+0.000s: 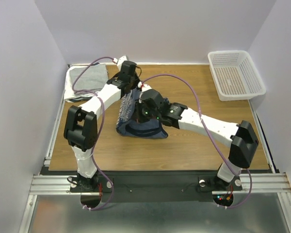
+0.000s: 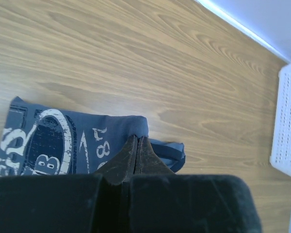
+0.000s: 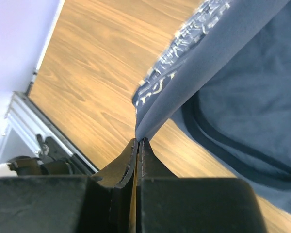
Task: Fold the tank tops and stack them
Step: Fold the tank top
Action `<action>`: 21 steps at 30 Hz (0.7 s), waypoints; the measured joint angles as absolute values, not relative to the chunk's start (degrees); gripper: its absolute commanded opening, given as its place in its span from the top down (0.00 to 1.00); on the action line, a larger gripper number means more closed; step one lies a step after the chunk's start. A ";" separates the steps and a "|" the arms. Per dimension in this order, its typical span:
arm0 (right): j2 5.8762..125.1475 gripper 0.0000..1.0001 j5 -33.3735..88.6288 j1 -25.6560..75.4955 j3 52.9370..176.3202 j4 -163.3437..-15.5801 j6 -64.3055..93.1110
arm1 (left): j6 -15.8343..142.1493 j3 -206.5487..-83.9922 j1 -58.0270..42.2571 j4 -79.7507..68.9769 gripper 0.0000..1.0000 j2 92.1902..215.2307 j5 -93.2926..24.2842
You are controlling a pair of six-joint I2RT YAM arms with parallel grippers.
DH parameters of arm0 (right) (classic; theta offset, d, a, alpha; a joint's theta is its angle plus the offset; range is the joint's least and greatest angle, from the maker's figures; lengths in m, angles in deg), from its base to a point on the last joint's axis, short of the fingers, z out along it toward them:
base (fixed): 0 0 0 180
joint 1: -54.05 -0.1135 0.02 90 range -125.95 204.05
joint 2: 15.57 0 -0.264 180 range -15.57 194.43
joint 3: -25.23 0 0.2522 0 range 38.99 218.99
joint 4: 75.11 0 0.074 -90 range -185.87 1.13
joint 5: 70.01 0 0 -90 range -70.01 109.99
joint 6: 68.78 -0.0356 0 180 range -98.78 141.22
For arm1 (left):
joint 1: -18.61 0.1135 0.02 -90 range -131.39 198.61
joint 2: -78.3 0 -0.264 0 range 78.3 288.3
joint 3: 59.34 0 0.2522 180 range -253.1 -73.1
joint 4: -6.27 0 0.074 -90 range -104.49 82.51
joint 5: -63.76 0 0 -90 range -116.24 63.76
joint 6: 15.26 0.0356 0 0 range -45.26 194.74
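The slate-blue tank top (image 1: 138, 124) with white lettering is at the middle of the table, partly lifted between both arms. My left gripper (image 1: 135, 90) is shut on its far edge; in the left wrist view the closed tips (image 2: 137, 138) meet the tank top (image 2: 102, 133) beside a navy-trimmed strap (image 2: 172, 150). My right gripper (image 1: 145, 106) is shut on a fold of the tank top (image 3: 242, 73), which rises taut from the tips (image 3: 138, 141). Folded light grey and white tank tops (image 1: 87, 80) lie at the back left corner.
A white perforated basket (image 1: 235, 74) stands at the back right; its rim (image 2: 287, 126) shows in the left wrist view. Grey walls close in the table on three sides. Purple cables loop over both arms.
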State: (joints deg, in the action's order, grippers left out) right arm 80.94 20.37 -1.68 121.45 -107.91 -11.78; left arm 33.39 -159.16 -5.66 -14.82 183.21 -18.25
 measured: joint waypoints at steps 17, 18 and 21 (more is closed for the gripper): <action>63.24 1.00 13.29 2.39 97.08 -106.25 -15.78 | 30.73 -170.46 -16.78 -16.03 1.00 197.13 -18.32; 62.27 1.00 12.78 2.39 95.90 -106.25 -16.08 | 30.68 -171.12 -17.37 -16.07 1.00 197.87 -18.36; 60.05 1.00 11.45 2.52 92.40 -105.95 -17.22 | 30.64 -172.19 -18.53 -16.14 1.00 199.27 -18.56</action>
State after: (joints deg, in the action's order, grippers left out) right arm 60.05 11.45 2.52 92.40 -105.95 -17.22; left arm 30.64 -172.19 -18.53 -16.14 199.27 -18.56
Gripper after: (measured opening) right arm 0.020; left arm 0.018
